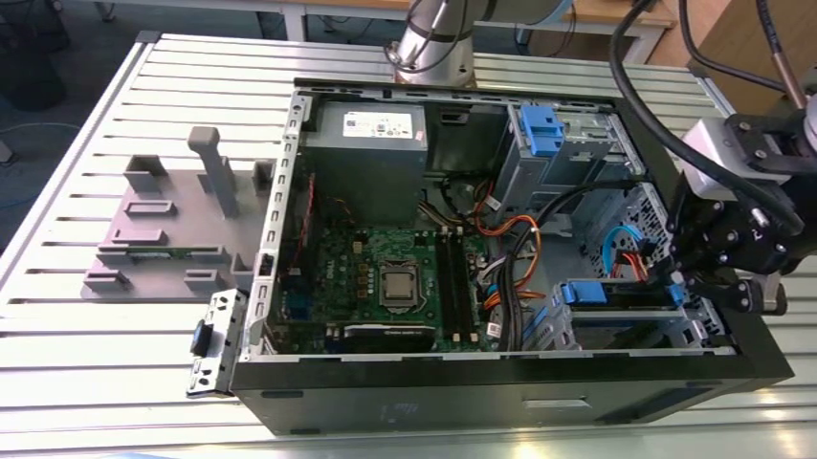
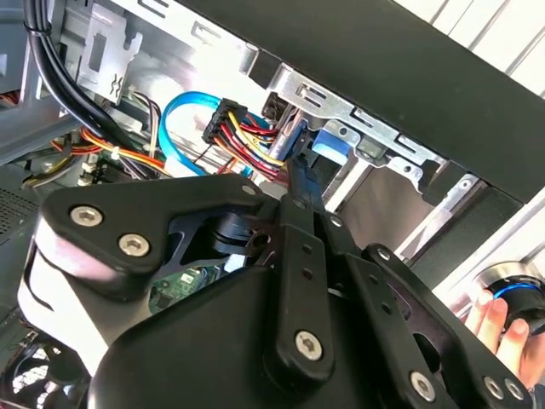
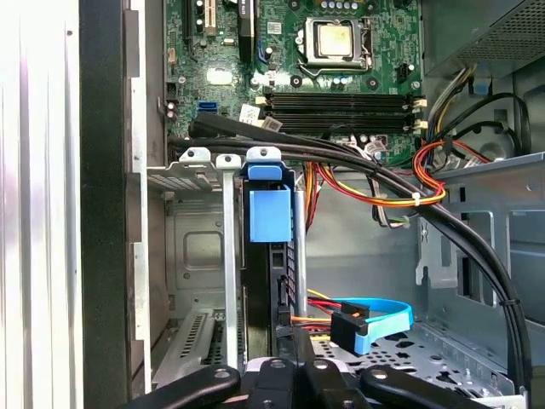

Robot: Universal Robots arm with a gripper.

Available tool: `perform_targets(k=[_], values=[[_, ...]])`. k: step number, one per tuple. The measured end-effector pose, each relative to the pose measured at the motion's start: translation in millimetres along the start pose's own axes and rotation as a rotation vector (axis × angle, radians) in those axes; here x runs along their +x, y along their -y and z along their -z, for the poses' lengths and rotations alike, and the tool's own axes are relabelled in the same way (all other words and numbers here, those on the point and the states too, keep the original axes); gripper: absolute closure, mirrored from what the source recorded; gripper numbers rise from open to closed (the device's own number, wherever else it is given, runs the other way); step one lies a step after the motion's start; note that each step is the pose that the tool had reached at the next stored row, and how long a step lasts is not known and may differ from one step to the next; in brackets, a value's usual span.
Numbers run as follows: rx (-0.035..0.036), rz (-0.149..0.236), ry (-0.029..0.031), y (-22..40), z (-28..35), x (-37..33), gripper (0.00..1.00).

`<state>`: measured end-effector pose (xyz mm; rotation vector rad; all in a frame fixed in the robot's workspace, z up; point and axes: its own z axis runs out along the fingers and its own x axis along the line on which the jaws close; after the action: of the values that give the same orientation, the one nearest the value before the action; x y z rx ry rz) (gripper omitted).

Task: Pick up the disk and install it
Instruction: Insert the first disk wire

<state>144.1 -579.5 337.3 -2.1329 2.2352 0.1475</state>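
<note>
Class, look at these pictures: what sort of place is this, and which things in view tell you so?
Probably a robotics lab or test workbench. An opened computer case lies on a slatted metal table, its motherboard exposed; a robot arm's gripper works at the case's edge, and a grey stand sits beside it.

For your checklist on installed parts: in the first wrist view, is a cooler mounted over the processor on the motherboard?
No: the processor sits bare in its socket on the green motherboard, its metal lid exposed with nothing mounted over it.
</note>
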Motion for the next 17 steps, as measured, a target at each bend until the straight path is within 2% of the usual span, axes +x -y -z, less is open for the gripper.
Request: perform_targets(k=[6, 10, 13, 15, 17], values=[[-0.0019, 0.000, -0.0023, 0.4, -6.7, 1.7, 0.89], [-0.0021, 0.000, -0.0005, 0.4, -8.0, 1.8, 0.89], [-0.0024, 0.000, 0.0035, 0.3, -4.4, 1.3, 0.89], [-0.0022, 0.000, -0.0002, 0.7, 1.7, 0.7, 0.89], [-0.0025, 0.000, 0.0005, 1.9, 3.6, 0.5, 0.89]])
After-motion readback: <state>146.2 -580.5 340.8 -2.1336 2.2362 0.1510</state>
